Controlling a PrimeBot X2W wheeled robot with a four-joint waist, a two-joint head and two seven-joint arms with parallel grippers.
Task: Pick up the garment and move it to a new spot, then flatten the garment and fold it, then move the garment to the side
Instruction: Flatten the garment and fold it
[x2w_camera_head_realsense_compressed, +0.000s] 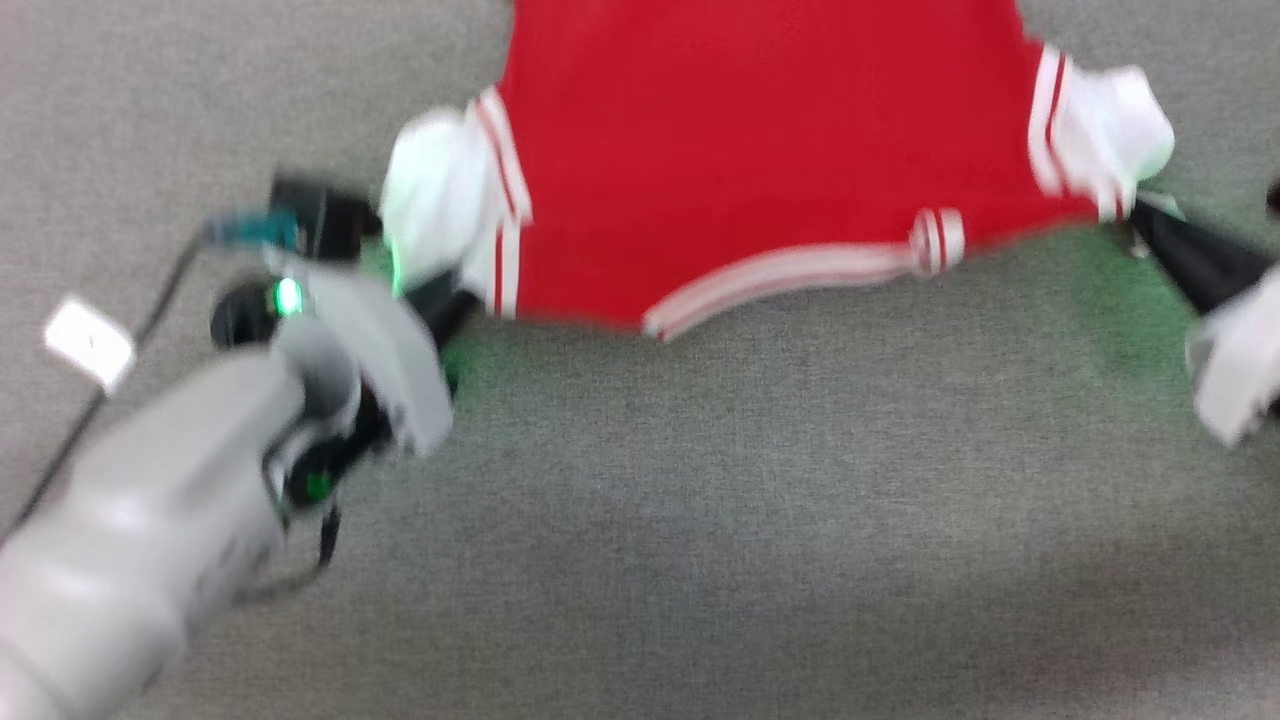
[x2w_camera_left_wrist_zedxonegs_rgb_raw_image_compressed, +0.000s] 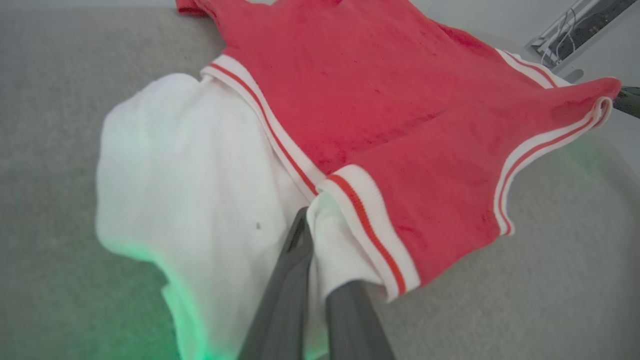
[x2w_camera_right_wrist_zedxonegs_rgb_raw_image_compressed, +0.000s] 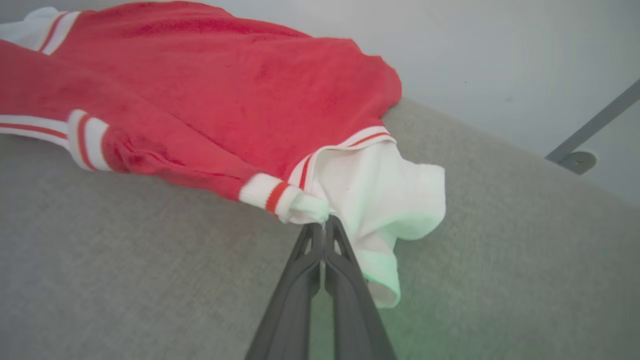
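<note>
- Cloth first: the garment (x2w_camera_head_realsense_compressed: 760, 150), a bright-red top with white sleeve ends and striped trim, lies spread on the grey surface (x2w_camera_head_realsense_compressed: 700, 520), toward its far edge, stretched between the 2 grippers.
- Left gripper (x2w_camera_left_wrist_zedxonegs_rgb_raw_image_compressed: 312, 235) is clamped on the garment, its 2 dark fingers pinching white sleeve cloth just beside the striped trim. The sleeve bunches and droops beside the fingers.
- Right gripper (x2w_camera_right_wrist_zedxonegs_rgb_raw_image_compressed: 324, 229) is clamped on the opposite sleeve, its fingertips pressed together on a small tuck of white cloth right at the striped cuff.
- Handling, as I judge it: light, soft and limp, with no stiffness of its own, so it sags and wrinkles wherever it is not pulled taut. The knit probably gives a little under tension.
- Both pinches take little cloth, so a sharp tug could slip a sleeve free. The ribbed trim looks thicker and should give a surer hold than plain sleeve cloth.
- For flattening and folding, 2 holds well apart on 1 edge, pulled evenly, suit it best. A single hold would let it hang in a bundle.
</note>
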